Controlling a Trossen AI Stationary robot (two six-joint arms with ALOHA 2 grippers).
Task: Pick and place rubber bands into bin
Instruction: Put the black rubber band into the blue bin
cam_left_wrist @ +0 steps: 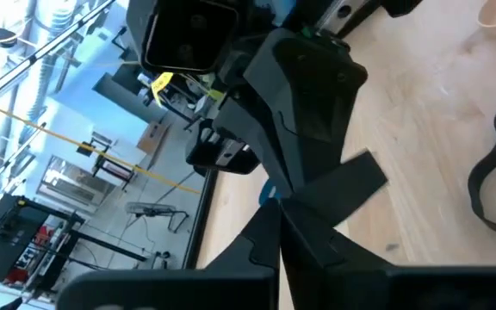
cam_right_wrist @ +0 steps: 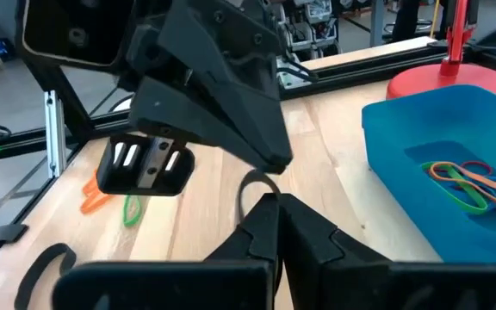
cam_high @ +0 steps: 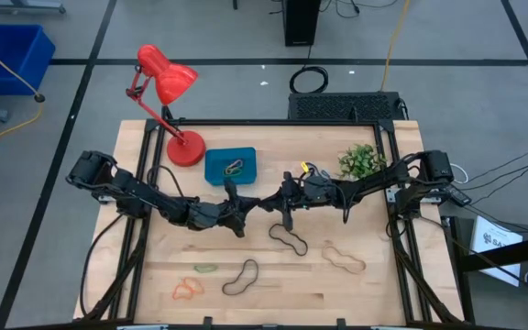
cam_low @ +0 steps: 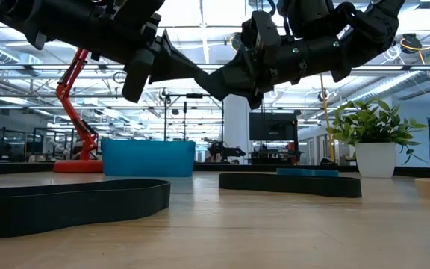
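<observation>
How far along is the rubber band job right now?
Done: a few coloured bands lie in the bin. In hand: the left gripper and right gripper meet tip to tip above mid-table, both shut, with a black band looped at their tips, seemingly a handover. Left: black bands, a tan band, and green and orange bands lie on the table.

Bin (cam_high: 230, 165) right of lamp (cam_high: 168, 101), bands inside (cam_high: 235, 168); plant (cam_high: 362, 161) farther right; loose bands (cam_high: 289, 238) nearer front edge.

floor (cam_high: 200, 37): grey, dark lines | blue crate (cam_high: 12, 55) | ceiling lights (cam_low: 200, 11)
</observation>
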